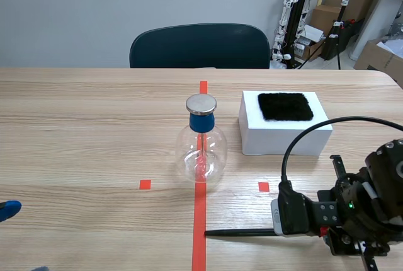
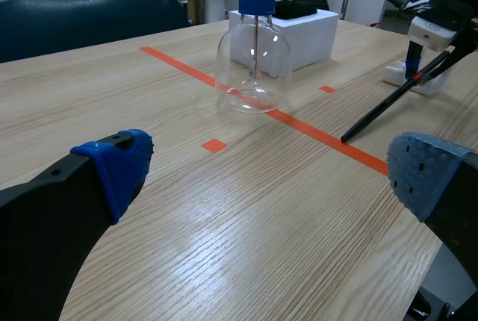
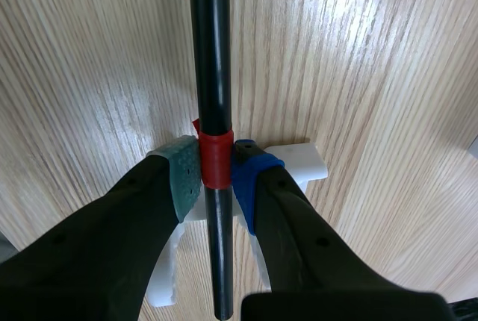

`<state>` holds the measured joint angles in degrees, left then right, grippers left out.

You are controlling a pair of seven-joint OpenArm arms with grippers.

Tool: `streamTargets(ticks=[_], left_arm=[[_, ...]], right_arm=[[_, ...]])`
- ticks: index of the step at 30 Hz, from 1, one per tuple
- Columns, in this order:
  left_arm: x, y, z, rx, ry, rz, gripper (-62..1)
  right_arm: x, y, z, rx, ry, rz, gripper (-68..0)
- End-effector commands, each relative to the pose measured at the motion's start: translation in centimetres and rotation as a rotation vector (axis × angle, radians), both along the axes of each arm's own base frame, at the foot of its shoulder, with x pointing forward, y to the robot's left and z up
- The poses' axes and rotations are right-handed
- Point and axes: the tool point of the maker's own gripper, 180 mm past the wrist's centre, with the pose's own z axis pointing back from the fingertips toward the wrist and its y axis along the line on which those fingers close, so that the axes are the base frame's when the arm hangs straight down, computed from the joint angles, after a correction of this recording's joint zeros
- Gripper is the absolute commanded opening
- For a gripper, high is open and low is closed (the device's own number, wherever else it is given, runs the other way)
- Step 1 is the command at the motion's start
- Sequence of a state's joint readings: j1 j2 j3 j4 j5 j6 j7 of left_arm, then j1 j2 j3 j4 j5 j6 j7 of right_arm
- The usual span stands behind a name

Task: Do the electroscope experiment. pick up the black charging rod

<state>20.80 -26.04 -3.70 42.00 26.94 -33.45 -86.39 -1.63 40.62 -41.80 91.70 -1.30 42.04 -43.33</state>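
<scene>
The black charging rod (image 3: 211, 60) has a red tape band, and my right gripper (image 3: 216, 175) is shut on it at that band, one pad on each side. A white stand (image 3: 299, 163) lies on the table right under the grip. In the scene view the rod (image 1: 242, 232) sticks out leftward from the right gripper (image 1: 327, 228) at the front right, its tip over the red tape line. From the left wrist view the rod (image 2: 381, 108) slopes down to the table. My left gripper (image 2: 272, 179) is open over bare wood, far from the rod.
The electroscope, a clear flask (image 1: 201, 151) with a blue neck and metal cap, stands on the centre tape line. A white box (image 1: 283, 133) topped by a black fur pad (image 1: 285, 106) sits right of it. A dark chair (image 1: 200, 45) is behind the table.
</scene>
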Motion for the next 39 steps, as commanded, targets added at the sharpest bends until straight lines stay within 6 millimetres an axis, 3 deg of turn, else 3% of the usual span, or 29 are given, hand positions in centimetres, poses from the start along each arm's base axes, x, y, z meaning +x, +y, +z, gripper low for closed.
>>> streamTargets(ticks=[1, 8, 13, 27, 35, 39], left_arm=[[0.2, 0.2, 1.3, -0.033, -0.046, -0.001, 1.4], [0.2, 0.2, 1.3, -0.033, -0.046, -0.001, 1.4], [0.2, 0.2, 1.3, -0.033, -0.046, -0.001, 1.4], [0.2, 0.2, 1.3, -0.033, -0.046, -0.001, 1.4], [0.2, 0.2, 1.3, -0.033, -0.046, -0.001, 1.4], [0.2, 0.2, 1.3, -0.033, -0.046, -0.001, 1.4]], right_arm=[[0.5, -0.3, 0.4, -0.008, -0.012, 0.012, -67.5], [0.0, -0.2, 0.7, 0.025, -0.007, 0.037, -67.5], [-0.9, -0.3, 2.0, 0.022, -0.032, 0.073, -67.5], [1.4, -2.1, 10.9, 0.039, -0.294, 0.141, -67.5], [1.0, -2.1, 13.8, 0.218, -0.47, 0.098, -67.5], [1.9, -2.3, 16.5, 0.297, -0.698, 0.074, -67.5]])
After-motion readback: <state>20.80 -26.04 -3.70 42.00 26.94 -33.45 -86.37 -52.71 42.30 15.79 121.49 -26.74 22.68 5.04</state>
